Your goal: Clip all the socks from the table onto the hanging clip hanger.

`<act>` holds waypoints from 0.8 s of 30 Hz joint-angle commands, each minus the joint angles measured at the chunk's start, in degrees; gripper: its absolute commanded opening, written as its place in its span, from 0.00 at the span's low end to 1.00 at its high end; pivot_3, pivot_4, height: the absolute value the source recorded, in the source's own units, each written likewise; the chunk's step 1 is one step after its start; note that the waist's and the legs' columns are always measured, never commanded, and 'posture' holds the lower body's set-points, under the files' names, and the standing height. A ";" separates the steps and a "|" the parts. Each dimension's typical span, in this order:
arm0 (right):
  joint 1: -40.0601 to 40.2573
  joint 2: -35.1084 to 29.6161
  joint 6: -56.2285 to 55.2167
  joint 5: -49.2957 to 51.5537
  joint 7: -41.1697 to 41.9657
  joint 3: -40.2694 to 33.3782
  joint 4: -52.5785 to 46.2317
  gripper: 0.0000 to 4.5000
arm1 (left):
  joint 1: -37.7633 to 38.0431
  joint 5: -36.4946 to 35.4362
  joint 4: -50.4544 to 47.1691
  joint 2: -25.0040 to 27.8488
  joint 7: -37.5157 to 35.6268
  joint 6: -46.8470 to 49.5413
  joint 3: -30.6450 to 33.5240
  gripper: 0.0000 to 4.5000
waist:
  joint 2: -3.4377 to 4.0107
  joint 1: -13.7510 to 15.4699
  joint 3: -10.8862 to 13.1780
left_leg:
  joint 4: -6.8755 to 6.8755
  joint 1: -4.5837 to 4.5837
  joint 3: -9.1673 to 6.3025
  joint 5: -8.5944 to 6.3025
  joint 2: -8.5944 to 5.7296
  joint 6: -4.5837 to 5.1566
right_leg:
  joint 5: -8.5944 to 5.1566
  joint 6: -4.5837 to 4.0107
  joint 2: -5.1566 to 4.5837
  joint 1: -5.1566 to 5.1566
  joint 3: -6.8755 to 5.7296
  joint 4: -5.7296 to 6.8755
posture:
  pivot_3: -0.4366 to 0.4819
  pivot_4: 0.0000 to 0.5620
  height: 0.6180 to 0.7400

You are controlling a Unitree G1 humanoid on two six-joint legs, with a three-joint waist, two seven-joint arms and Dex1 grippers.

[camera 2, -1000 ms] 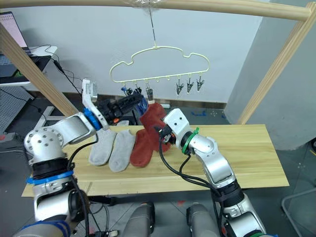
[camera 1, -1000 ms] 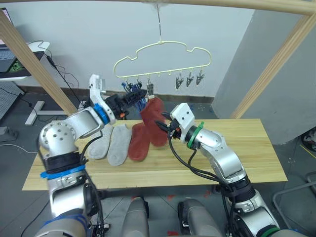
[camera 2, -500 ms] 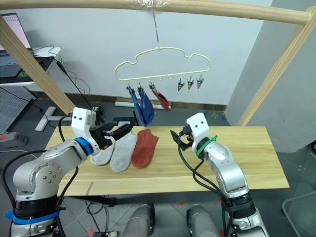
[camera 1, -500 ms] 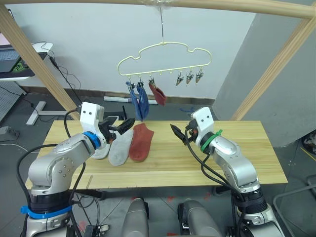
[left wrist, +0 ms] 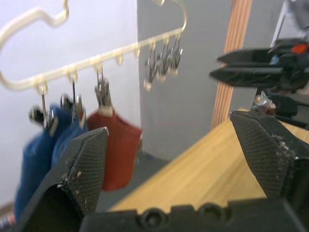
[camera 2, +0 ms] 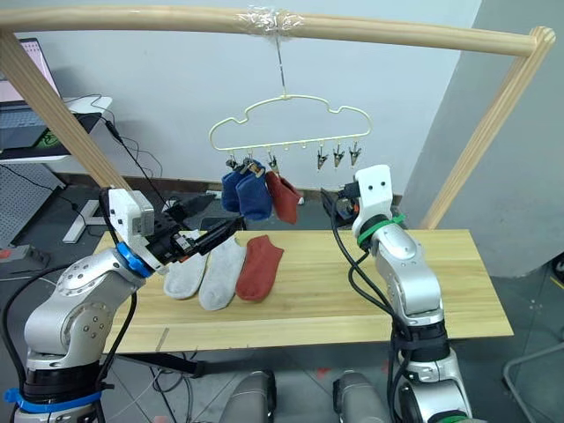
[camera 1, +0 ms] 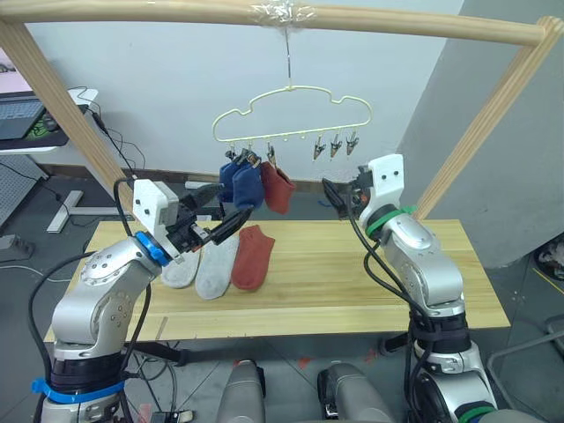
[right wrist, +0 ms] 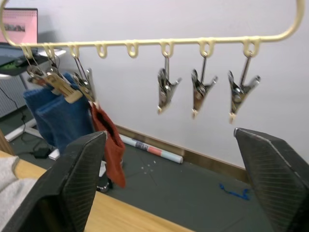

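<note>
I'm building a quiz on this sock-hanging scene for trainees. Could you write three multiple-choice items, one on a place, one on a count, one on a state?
1. Where does the rust red sock that is not yet hung lie?
A. On the table, beside the two light grey socks
B. On the floor
C. In the right pincer

2. How many clips on the clip hanger hang bare?
A. One
B. Three
C. Six

3. What state is the left pincer in?
A. Shut on a blue sock
B. Shut on a clip
C. Open, holding nothing

Answers:
1. A: it lies flat on the table next to the two light grey socks.
2. B: two blue socks and one hung red sock fill three clips; the three bare clips hang free.
3. C: the left wrist view shows its fingers wide apart with nothing between.
</note>
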 commanded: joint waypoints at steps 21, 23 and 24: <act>-12.09 4.44 -13.03 -0.38 -5.07 -0.75 20.43 0.50 | 1.32 1.04 -5.96 -1.48 1.31 -4.79 -0.43 1.00 | 0.07 0.35 0.05 | -0.08 0.00 -0.02 0.00 0.04 0.01 | 0.00 0.00 0.02 -0.01 -0.01 0.00 | 0.58 0.31 1.00; -13.00 4.66 -13.56 -0.04 -5.36 -1.16 21.90 0.50 | 1.67 0.90 -6.50 -1.51 1.48 -4.68 -0.42 1.00 | 0.08 0.40 0.05 | -0.08 0.00 -0.02 0.00 0.04 0.01 | 0.00 0.00 0.02 -0.01 -0.01 0.00 | 0.59 0.31 1.00; -13.46 4.76 -13.87 0.13 -5.32 -1.26 22.53 0.50 | 1.81 0.85 -6.72 -1.51 1.54 -4.65 -0.39 1.00 | 0.10 0.42 0.07 | -0.08 0.00 -0.02 0.00 0.04 0.01 | 0.00 0.00 0.02 -0.01 -0.01 0.00 | 0.59 0.31 1.00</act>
